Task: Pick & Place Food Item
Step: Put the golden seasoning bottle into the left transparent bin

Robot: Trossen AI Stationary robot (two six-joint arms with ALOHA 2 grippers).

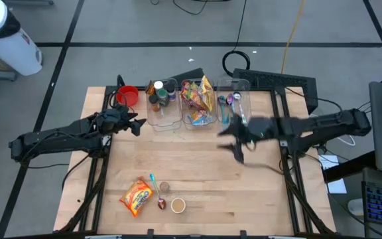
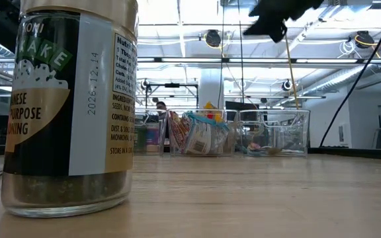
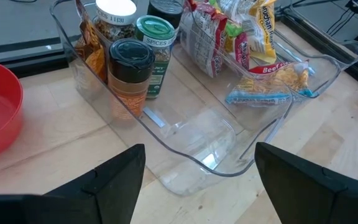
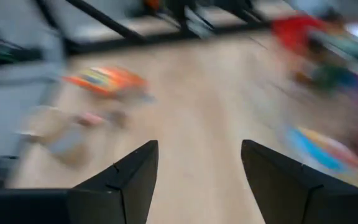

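An orange snack packet (image 1: 136, 197) lies flat on the table near its front edge, left of centre; it also shows in the right wrist view (image 4: 107, 79). Beside it lie a spoon (image 1: 155, 189) and two small jars (image 1: 164, 187) (image 1: 178, 205). One seasoning jar (image 2: 68, 106) stands upright close in the low view. My right gripper (image 1: 236, 147) is open and empty, above the table in front of the right bin; it shows high up in the low view (image 2: 276, 16). My left gripper (image 1: 136, 126) is open and empty, just before the left bin (image 3: 185, 149).
Three clear bins stand along the far edge: the left one (image 1: 163, 109) holds spice jars (image 3: 131, 74), the middle one (image 1: 199, 99) snack packets, the right one (image 1: 234, 99) utensils. A red bowl (image 1: 127, 95) stands at the far left. Bare wood (image 1: 197, 166) lies mid-table.
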